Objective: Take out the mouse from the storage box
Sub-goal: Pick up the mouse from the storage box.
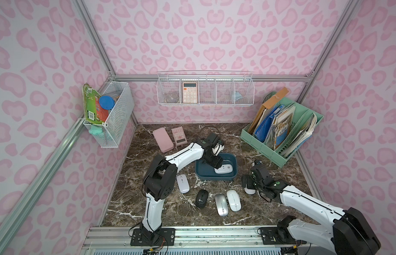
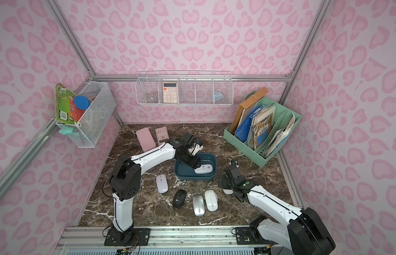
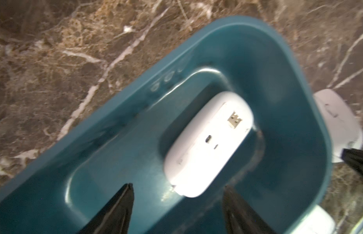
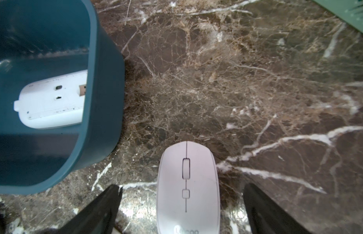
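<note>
Within storage box (image 1: 213, 177), mouse (image 1: 224, 169) by one wall, open floor beside; left tool (image 3: 177, 186), right tool (image 4: 181, 186) spread.

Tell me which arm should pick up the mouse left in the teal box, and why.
Left. The left gripper hangs over the storage box, fingers open just short of the upturned white mouse inside. The right gripper is outside the box, fingers open astride another mouse on the table.
</note>
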Robot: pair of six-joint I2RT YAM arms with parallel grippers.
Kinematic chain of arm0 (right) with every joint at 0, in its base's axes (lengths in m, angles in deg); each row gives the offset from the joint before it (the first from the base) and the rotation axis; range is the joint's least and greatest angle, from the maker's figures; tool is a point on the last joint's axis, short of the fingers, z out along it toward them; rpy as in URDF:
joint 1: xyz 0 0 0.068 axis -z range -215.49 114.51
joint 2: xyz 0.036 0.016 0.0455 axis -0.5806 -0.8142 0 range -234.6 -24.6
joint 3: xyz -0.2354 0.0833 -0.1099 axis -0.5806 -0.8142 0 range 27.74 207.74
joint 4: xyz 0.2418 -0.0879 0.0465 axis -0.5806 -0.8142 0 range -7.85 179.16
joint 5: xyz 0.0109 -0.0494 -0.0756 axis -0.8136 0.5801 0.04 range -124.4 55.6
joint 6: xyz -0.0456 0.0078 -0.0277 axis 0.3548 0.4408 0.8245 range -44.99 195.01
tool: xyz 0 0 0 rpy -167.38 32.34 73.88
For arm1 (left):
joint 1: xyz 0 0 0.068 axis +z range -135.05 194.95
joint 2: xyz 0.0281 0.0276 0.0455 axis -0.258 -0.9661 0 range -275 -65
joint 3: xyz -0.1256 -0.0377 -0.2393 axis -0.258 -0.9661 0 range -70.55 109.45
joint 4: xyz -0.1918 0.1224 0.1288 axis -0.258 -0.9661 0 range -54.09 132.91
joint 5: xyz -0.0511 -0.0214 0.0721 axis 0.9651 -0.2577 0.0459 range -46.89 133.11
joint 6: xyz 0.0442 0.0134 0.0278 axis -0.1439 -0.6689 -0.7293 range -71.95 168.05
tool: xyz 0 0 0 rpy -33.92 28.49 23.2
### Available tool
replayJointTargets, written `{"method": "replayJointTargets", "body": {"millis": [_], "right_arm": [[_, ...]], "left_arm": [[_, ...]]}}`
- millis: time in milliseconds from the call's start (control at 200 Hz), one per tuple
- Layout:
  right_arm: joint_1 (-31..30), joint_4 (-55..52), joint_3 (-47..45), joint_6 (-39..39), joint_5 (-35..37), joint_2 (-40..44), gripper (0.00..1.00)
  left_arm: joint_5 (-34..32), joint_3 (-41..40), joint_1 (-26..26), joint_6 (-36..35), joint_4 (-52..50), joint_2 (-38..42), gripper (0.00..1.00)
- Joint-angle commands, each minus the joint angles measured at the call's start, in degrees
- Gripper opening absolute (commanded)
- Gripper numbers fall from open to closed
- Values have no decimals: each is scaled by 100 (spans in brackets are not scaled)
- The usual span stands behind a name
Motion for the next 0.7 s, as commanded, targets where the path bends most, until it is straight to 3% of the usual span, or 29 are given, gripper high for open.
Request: {"method": "replayJointTargets", "body": {"millis": [0,165,405,420,435,455,700], "right_arm": [[11,-124,126,-44,-43,119,97],[72,129,65,93,-139,148,97],[73,68,195,233,-206,125,97],[73,75,199,220,-220,125,97],[76,80,200,222,-229,125,97],[77,91,200,207,-240,125,97],[90,66,348,193,-225,48,97]], "left_arm": [[331,103,-150,274,-16,-25,73],[380,787,-179,-121,-623,-668,73],[220,1320,-176,-533,-1176,-1206,81],[210,1336,-175,-544,-1184,-1219,85],[207,1349,-175,-551,-1185,-1238,97],[214,1379,-178,-570,-1192,-1270,99],[93,1571,-144,-705,-1297,-1465,97]]}}
